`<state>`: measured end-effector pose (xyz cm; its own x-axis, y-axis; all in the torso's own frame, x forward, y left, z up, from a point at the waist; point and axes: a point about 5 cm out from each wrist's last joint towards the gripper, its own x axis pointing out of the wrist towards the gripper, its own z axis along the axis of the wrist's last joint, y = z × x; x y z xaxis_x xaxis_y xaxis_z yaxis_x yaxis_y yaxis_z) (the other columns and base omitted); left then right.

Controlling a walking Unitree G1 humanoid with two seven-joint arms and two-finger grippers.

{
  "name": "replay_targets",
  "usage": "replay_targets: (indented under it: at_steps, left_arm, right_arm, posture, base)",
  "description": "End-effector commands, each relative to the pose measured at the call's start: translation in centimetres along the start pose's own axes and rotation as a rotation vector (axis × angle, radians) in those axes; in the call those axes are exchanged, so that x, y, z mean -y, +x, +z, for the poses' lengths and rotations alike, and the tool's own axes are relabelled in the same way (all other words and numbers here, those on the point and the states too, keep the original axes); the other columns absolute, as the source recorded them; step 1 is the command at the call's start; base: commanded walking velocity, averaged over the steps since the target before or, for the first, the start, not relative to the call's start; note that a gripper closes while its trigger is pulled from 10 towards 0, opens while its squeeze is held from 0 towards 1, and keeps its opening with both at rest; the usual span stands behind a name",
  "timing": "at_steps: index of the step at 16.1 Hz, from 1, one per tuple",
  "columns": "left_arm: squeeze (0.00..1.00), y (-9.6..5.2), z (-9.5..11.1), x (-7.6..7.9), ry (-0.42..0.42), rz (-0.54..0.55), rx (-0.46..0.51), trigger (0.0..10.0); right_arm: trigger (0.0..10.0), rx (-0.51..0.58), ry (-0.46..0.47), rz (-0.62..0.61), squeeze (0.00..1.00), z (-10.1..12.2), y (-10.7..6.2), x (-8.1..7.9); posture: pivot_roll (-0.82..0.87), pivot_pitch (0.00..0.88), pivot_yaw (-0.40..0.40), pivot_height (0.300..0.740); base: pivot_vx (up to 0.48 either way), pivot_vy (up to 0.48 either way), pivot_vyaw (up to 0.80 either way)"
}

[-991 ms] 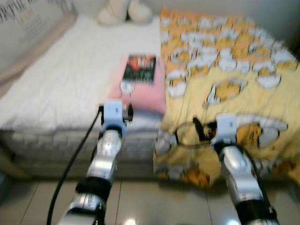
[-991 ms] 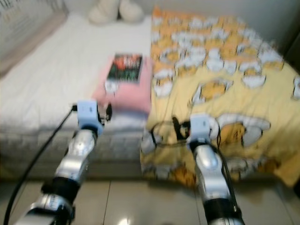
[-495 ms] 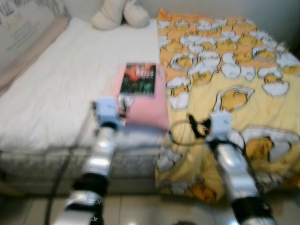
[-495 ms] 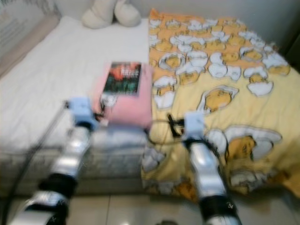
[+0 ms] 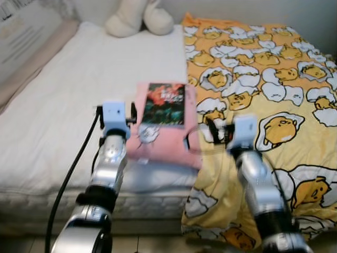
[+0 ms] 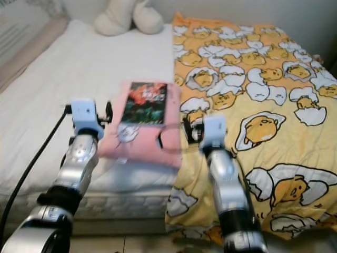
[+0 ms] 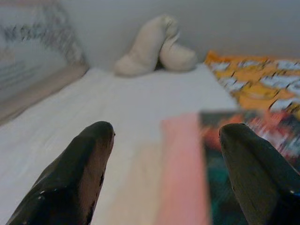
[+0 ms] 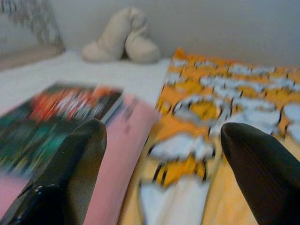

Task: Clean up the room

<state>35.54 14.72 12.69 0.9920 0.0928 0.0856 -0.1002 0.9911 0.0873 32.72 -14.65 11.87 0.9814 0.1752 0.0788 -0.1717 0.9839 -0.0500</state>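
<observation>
Both spread: left claw point(image 7: 159, 178) at pink pillow's point(image 5: 158, 142) left edge, right claw point(image 8: 161, 173) over the pillow–blanket point(image 5: 274, 95) seam, probably framing the book point(image 5: 164, 104) atop the pillow for pickup.

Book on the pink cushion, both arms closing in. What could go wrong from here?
1. The book lies loose on the soft pink cushion, so a push may slide it off.
2. The cushion lies near the mattress edge and could slide floorward.
3. The right gripper is over the yellow blanket and might snag it.
</observation>
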Motion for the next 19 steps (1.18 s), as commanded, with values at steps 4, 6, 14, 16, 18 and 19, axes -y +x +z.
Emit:
replay_targets:
  at_steps: [4,6,14,16,18,19]
  left_arm:
    - [0.0,2.0,-0.6,-1.0,-0.104,0.007,-0.206,10.0]
    - [0.0,2.5,-1.3,-0.9,-0.236,-0.085,-0.345,10.0]
    - [0.0,4.1,1.4,0.3,-0.278,-0.184,-0.246,10.0]
    - [0.0,4.0,1.2,0.8,-0.242,-0.211,-0.249,10.0]
    - [0.0,3.7,0.8,1.7,-0.158,-0.247,-0.251,10.0]
    - [0.0,3.6,0.7,2.1,-0.112,-0.256,-0.247,10.0]
  right_arm:
    - [10.0,-0.001,0.089,0.022,0.0,1.5,1.5,0.3]
    - [10.0,-0.029,0.091,0.023,0.0,0.6,0.4,0.2]
    - [10.0,-0.215,0.143,0.082,0.0,-4.2,-7.4,-0.1]
    - [10.0,-0.222,0.135,0.088,0.0,-4.2,-8.2,-0.2]
    - [10.0,-0.249,0.124,0.106,0.0,-4.4,-9.6,-0.5]
    - [10.0,-0.26,0.123,0.111,0.0,-4.3,-10.2,-0.7]
  posture:
    - [-0.04,0.0,0.011,0.74]
    - [-0.04,0.0,0.01,0.74]
    - [-0.11,0.02,0.005,0.74]
    - [-0.13,0.026,0.002,0.74]
    - [-0.14,0.034,-0.002,0.74]
    - [-0.15,0.052,-0.004,0.74]
  base:
    - [0.351,0.0,0.0]
    - [0.0,0.0,0.0]
    - [0.0,0.0,0.0]
    - [0.0,0.0,0.0]
    - [0.0,0.0,0.0]
    - [0.0,0.0,0.0]
